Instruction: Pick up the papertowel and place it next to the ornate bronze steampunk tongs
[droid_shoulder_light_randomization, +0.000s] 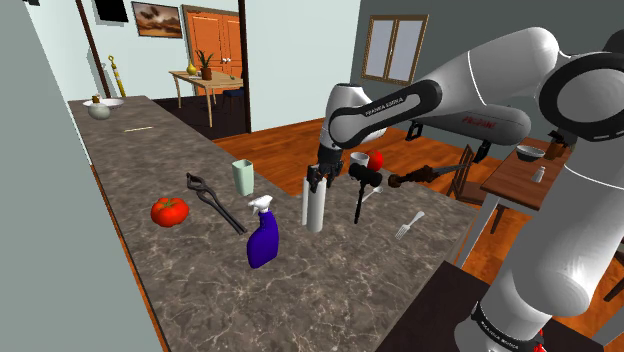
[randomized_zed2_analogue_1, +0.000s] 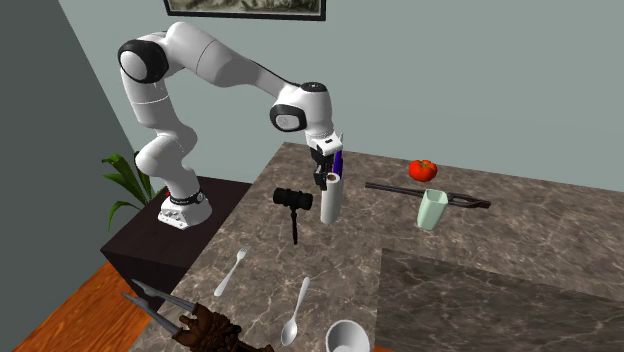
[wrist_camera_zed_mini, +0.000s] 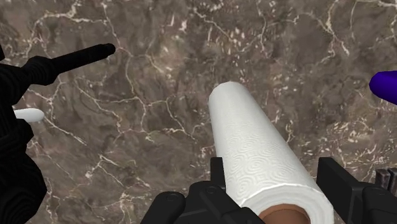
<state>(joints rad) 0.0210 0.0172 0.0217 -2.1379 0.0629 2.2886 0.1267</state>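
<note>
As seen from beside the stand, paper towel roll (droid_shoulder_light_randomization: 313, 205): stands upright near the middle of the brown marble counter (droid_shoulder_light_randomization: 150, 150); white, with an embossed surface; lower end at the counter top, cannot tell whether resting on it or just above it.
Gripper (droid_shoulder_light_randomization: 319, 178): points straight down over the top end of the roll, under the bent white arm.
Jaws: clamped on the roll, one black finger (wrist_camera_zed_mini: 337, 184) against each side of its upper part, with the brown cardboard core showing between them.
Ornate brown tongs (randomized_zed2_analogue_1: 185, 318): lie at the counter edge on the stand's side, grey prongs pointing off the counter; well apart from the roll.
Black mallet (randomized_zed2_analogue_1: 294, 200): just beside the roll, between it and the ornate brown tongs, not touching it.
Purple spray bottle (droid_shoulder_light_randomization: 263, 235): stands near the roll, at the shoulder view's left of it.
Plain dark tongs (droid_shoulder_light_randomization: 215, 200): lie flat between a red tomato (droid_shoulder_light_randomization: 169, 210) and a pale green cup (droid_shoulder_light_randomization: 243, 177), beyond the roll as counted from the stand.
Fork (randomized_zed2_analogue_1: 232, 270) and spoon (randomized_zed2_analogue_1: 297, 312): lie flat on the counter between the mallet and the counter edge, close to the ornate brown tongs.
</note>
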